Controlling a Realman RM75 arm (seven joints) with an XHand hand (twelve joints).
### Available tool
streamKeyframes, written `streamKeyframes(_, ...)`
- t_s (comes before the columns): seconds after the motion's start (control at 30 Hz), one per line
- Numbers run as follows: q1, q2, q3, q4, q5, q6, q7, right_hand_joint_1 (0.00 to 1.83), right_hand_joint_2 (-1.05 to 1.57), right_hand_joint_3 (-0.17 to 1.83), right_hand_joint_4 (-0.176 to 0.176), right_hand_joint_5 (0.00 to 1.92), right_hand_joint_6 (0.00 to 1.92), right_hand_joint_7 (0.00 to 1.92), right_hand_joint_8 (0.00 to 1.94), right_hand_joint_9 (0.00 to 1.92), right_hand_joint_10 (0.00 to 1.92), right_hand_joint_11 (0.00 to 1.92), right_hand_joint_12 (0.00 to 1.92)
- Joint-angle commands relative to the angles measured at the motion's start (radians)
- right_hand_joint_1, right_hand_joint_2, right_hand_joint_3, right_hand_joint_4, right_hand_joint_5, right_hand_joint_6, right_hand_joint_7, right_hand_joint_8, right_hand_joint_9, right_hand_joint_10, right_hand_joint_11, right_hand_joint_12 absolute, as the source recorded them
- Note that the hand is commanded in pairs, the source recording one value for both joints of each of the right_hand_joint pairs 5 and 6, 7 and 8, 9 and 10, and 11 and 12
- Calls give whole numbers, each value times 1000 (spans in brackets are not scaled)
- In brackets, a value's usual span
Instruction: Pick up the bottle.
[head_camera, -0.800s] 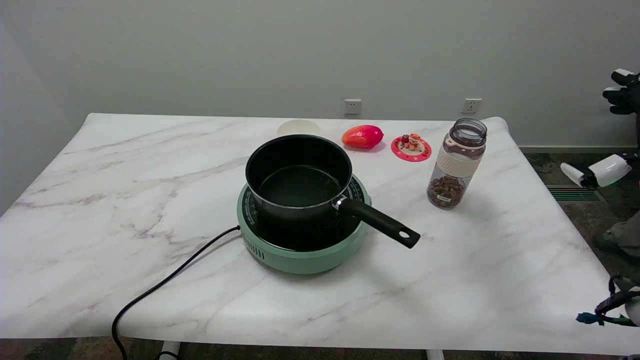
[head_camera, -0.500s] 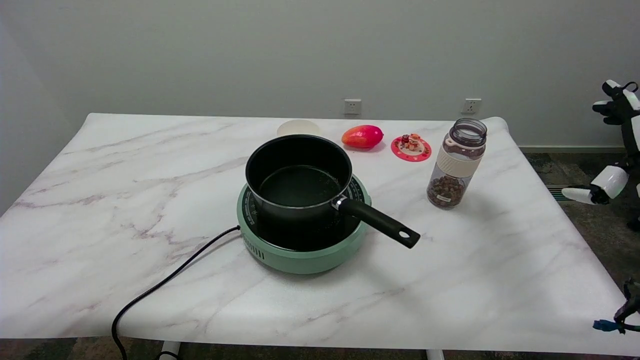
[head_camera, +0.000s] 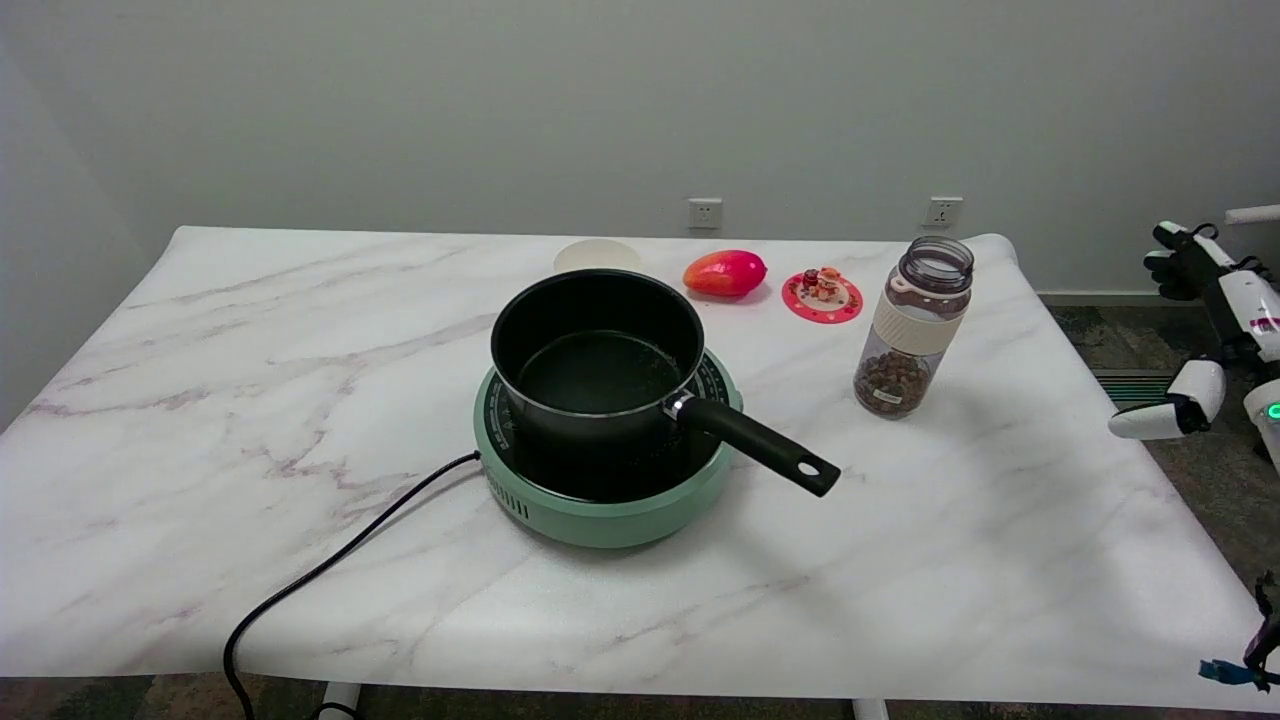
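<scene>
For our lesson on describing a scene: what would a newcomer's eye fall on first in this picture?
First, the black saucepan sitting on the green hotplate at the middle of the marble table, its handle pointing to the near right. Next, the open bottle with brown contents, standing upright to the pan's right. Behind, near the far edge, lie a red fruit and a small pink coaster.

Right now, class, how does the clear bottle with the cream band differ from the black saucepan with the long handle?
The clear bottle with the cream band is tall and narrow; the black saucepan is low and wide. The bottle holds brown pieces at its bottom; the saucepan looks empty. The bottle stands on the white marble table; the saucepan sits on a green cooker. Both are upright and open-topped.
</scene>
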Motion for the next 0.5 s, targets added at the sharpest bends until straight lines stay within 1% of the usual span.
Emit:
streamKeyframes(0.03, 48, 5, -101, 52, 92, -95, 503, 1278, -1009, 1158, 0, 171, 171, 382, 382, 414, 414, 476, 476)
streamKeyframes(0.13, 60, 9, -91, 80, 96, -78, 623, 1278, -968, 1119, 0, 106, 106, 356, 356, 414, 414, 479, 479)
streamKeyframes(0.23, 68, 13, -93, 81, 92, -21, 726, 1269, -930, 1105, 0, 56, 56, 336, 336, 408, 408, 462, 462)
streamKeyframes(0.37, 61, 12, -117, 79, 96, 29, 810, 1253, -866, 1068, 0, 36, 36, 347, 347, 410, 410, 451, 451)
streamKeyframes(0.5, 65, 12, -151, 59, 96, 31, 852, 1240, -806, 1017, 0, 47, 47, 367, 367, 408, 408, 439, 439)
